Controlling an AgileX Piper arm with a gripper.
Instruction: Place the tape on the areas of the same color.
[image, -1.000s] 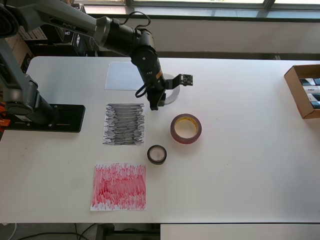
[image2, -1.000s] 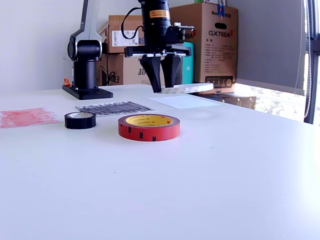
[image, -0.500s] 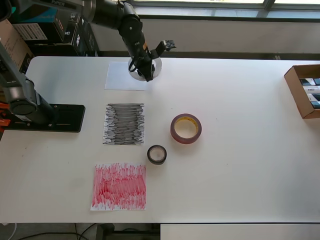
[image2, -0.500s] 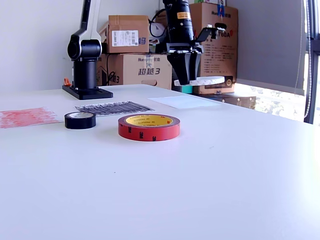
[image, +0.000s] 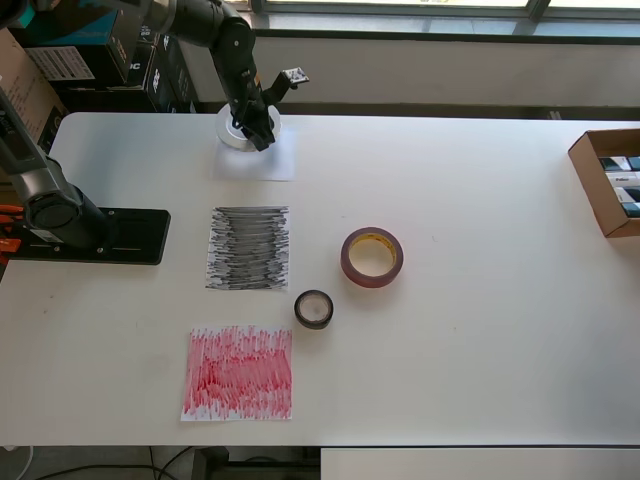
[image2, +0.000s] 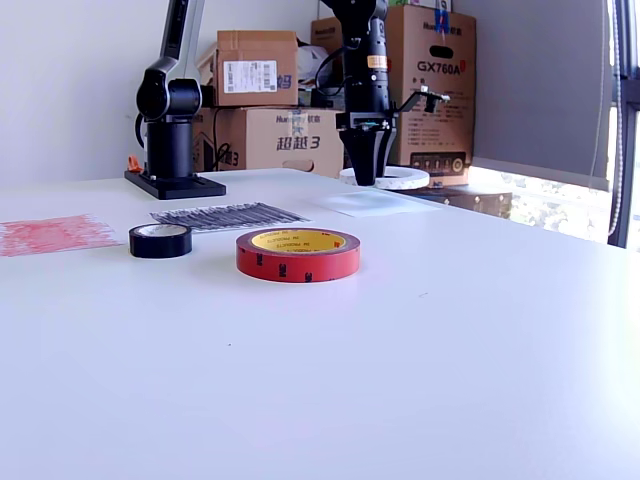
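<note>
A white table (image: 480, 330) bears an open cardboard box (image: 607, 182) at the overhead view's right edge; more boxes (image2: 250, 70) stand behind.

Bare table (image: 480, 300) right of maroon roll (image: 371, 257); cardboard box (image: 607, 182) at edge

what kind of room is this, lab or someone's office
Probably a robotics lab or workshop doubling as storage: a white table holds a bench-mounted arm on a black base plate, with stacked cardboard boxes behind and a window ledge along one side.
</note>
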